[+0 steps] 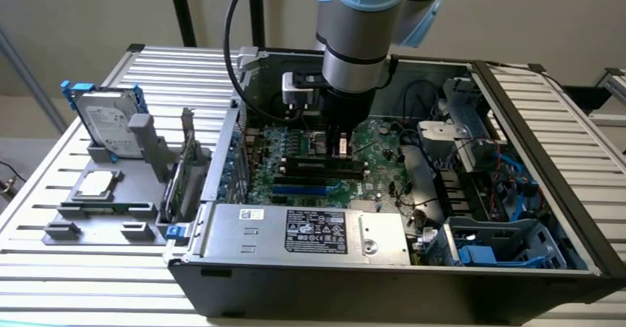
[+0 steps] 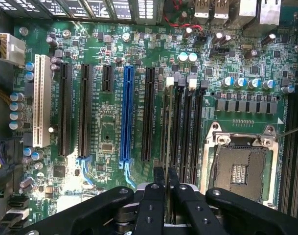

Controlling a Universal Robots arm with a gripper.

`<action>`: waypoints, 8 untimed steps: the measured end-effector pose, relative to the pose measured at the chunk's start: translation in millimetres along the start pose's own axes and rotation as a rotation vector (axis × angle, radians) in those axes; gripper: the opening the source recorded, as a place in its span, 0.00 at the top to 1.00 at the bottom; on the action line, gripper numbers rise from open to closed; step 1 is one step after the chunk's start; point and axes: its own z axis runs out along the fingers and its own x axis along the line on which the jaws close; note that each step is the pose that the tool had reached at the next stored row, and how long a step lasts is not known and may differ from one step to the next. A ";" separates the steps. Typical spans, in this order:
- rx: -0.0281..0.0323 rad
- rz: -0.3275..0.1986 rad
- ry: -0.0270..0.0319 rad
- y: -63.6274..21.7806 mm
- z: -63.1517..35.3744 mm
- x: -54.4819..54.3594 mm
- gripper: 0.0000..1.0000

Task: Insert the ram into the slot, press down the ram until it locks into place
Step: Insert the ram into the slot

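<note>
My gripper [image 2: 166,172] reaches down into the open computer case [image 1: 391,283] over the motherboard [image 2: 107,132]. Its two black fingers [image 2: 158,183] are shut on the ram [image 2: 167,127], a thin green stick seen edge-on. The ram runs in line with the slot [image 2: 170,81], the black memory socket closest to the long black expansion slot, with a pale clip at its far end. I cannot tell whether the ram is seated in it. In the exterior view the gripper [image 1: 341,140] stands upright over the row of memory sockets [image 1: 323,167], the ram [image 1: 344,147] between its fingers.
Three more black memory sockets [image 2: 188,132] lie parallel, beside the CPU socket [image 2: 239,171]. A blue slot [image 2: 126,115] and a white slot [image 2: 41,107] sit further off. The power supply [image 1: 303,232] and drive cages [image 1: 489,246] crowd the case. A hard drive [image 1: 108,125] stands outside.
</note>
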 end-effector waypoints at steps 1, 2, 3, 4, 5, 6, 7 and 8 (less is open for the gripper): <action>0.0000 0.000 0.0000 -0.2 0.2 0.0 0.86; 0.0000 0.000 0.0002 -0.3 0.4 0.0 0.86; -0.0001 0.000 0.0004 -0.3 0.7 0.0 0.86; 0.0000 -0.001 0.0006 -0.4 1.0 0.0 0.86; -0.0001 -0.001 0.0008 -0.4 1.3 0.0 0.86; -0.0001 -0.001 0.0009 -0.4 1.6 0.0 0.86; -0.0001 -0.001 0.0010 -0.4 1.9 0.0 0.86; -0.0001 -0.001 0.0012 -0.4 2.2 0.0 0.86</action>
